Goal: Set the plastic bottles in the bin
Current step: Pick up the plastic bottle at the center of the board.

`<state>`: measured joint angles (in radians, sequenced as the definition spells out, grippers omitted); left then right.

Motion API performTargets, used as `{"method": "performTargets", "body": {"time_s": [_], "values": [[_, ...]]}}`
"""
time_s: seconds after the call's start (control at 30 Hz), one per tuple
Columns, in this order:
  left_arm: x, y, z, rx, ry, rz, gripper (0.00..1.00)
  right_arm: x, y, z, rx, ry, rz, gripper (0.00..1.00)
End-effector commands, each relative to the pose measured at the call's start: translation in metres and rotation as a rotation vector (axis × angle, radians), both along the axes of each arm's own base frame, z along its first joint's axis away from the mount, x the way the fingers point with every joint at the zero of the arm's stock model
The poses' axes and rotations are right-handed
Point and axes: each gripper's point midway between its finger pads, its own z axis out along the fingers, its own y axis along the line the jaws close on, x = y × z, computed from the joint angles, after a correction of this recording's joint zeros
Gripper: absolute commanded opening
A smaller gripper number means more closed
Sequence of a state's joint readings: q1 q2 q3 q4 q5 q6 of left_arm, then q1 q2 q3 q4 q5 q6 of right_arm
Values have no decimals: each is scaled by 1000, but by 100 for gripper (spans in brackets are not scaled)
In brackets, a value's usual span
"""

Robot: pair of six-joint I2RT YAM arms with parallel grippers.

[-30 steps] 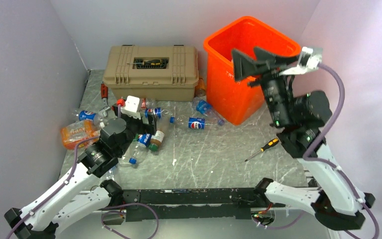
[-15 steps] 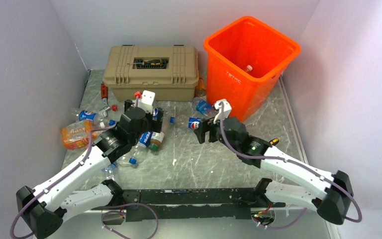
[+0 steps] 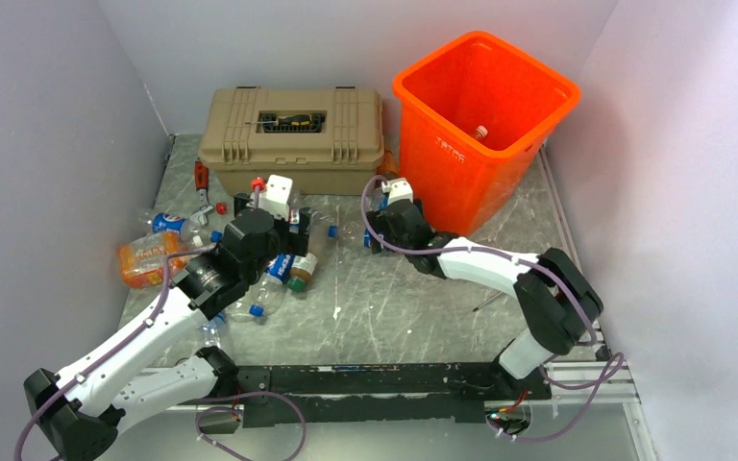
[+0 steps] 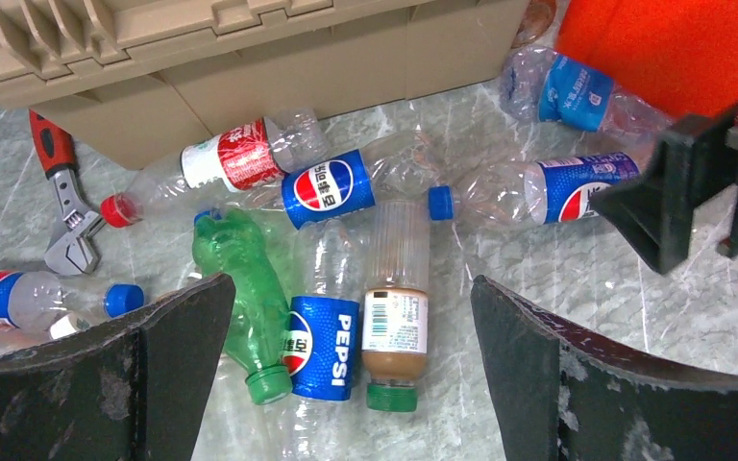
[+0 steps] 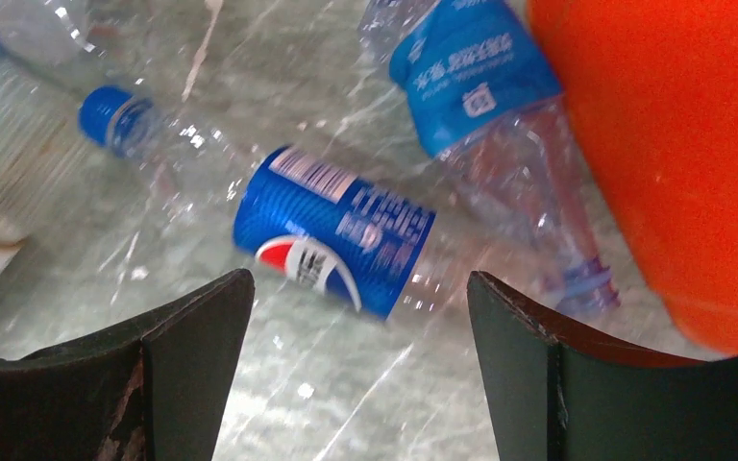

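Bottles point(image 4: 332, 182) mostly lie left of the orange bin point(image 3: 452, 182); one shows inside it; right gripper point(image 5: 356, 288), jaws wide and empty, hangs over a Pepsi bottle point(image 5: 332, 230) at the bin's foot; left gripper point(image 4: 351, 288) gapes wide farther left.

Your right gripper point(image 5: 357, 279): was raised over the bin point(image 3: 439, 158) at upper right of the frame. It is now down at the desk point(image 3: 394, 307) by the bin's left wall, fingers point(image 5: 183, 355) spread above a Pepsi bottle point(image 5: 336, 230).
Your left gripper point(image 4: 351, 280): still over the bottle pile point(image 4: 325, 341).
White-capped bottle point(image 3: 481, 130) in the bin: now uncovered.
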<state>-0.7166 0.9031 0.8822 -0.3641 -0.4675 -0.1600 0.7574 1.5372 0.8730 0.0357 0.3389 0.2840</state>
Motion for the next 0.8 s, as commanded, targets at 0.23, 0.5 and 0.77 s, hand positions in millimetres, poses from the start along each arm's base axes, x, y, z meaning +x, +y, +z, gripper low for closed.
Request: {"method": "performTargets", "body": {"time_s": [0.23, 0.5, 0.77], "values": [[0, -6, 18, -47, -33, -25, 99, 52, 13, 4, 18, -34, 54, 88], [-1, -9, 20, -57, -35, -46, 99, 12, 31, -26, 71, 102, 157, 88], [-2, -11, 19, -59, -29, -59, 98, -37, 41, -29, 142, 166, 166, 86]]}}
